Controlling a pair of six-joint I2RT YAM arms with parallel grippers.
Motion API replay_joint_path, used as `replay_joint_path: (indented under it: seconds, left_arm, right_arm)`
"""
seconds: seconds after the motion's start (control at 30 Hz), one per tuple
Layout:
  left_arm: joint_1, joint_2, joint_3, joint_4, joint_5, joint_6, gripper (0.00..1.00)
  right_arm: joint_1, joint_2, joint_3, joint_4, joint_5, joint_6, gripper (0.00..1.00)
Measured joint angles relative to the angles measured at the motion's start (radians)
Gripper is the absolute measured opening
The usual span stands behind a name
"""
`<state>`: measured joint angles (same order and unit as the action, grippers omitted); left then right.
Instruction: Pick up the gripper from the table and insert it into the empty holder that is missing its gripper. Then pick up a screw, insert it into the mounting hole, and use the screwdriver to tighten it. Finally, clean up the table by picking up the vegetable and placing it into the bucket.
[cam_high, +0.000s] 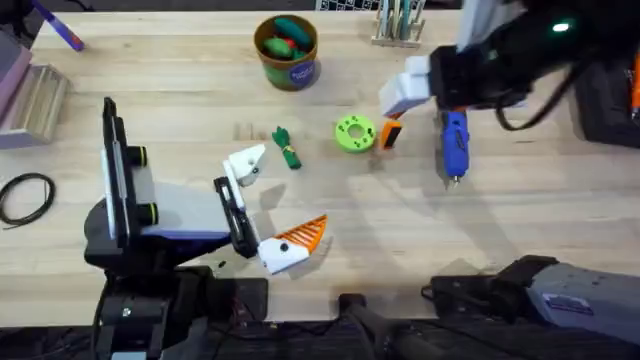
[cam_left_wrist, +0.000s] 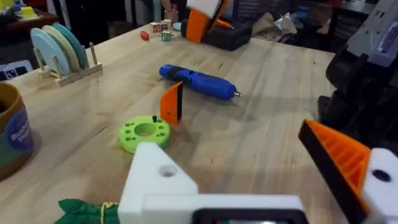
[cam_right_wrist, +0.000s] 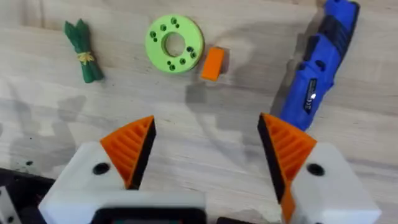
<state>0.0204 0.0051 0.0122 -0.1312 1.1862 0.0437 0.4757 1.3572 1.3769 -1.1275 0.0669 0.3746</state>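
On the table lie one orange-and-black block (cam_high: 389, 134), one blue screwdriver (cam_high: 455, 145), one green ring-shaped disc (cam_high: 354, 133) and one dark-green vegetable (cam_high: 287, 148). One brown bucket (cam_high: 287, 52) stands at twelve o'clock from the vegetable. One purple pen (cam_high: 60, 28) and one black cable loop (cam_high: 24, 196) lie toward nine o'clock.

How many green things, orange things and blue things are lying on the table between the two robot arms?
Green: 2, the green disc and the vegetable.
Orange: 1, the block.
Blue: 1, the screwdriver.
Total: 4.
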Motion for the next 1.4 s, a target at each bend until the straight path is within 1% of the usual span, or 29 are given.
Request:
replay_joint_path:
  seconds: [0.17, 0.4, 0.57, 0.67, 0.77, 0.87, 1.03, 1.13, 1.4]
  left_arm:
    - [0.000, 0.000, 0.000, 0.000, 0.000, 0.000, 0.986]
    - [0.000, 0.000, 0.000, 0.000, 0.000, 0.000, 0.986]
    - [0.000, 0.000, 0.000, 0.000, 0.000, 0.000, 0.986]
    - [0.000, 0.000, 0.000, 0.000, 0.000, 0.000, 0.986]
    - [0.000, 0.000, 0.000, 0.000, 0.000, 0.000, 0.986]
    - [0.000, 0.000, 0.000, 0.000, 0.000, 0.000, 0.986]
    - [0.000, 0.000, 0.000, 0.000, 0.000, 0.000, 0.986]
    - [0.000, 0.000, 0.000, 0.000, 0.000, 0.000, 0.986]
    - [0.000, 0.000, 0.000, 0.000, 0.000, 0.000, 0.986]
  right_arm:
    - [0.004, 0.081, 0.000, 0.019, 0.000, 0.003, 0.992]
    - [0.004, 0.197, 0.000, 0.033, 0.000, 0.123, 0.991]
    - [0.004, 0.261, 0.000, 0.053, 0.000, 0.168, 0.990]
    - [0.004, 0.281, 0.000, 0.062, 0.000, 0.178, 0.981]
    - [0.003, 0.294, 0.000, 0.077, 0.000, 0.179, 0.924]
    - [-0.008, 0.300, 0.000, 0.086, -0.001, 0.175, 0.901]
    - [-0.065, 0.302, 0.000, 0.086, -0.044, 0.144, 0.870]
    - [-0.087, 0.310, 0.000, 0.085, -0.060, 0.120, 0.868]
    - [-0.085, 0.357, 0.000, 0.088, -0.077, 0.081, 0.869]
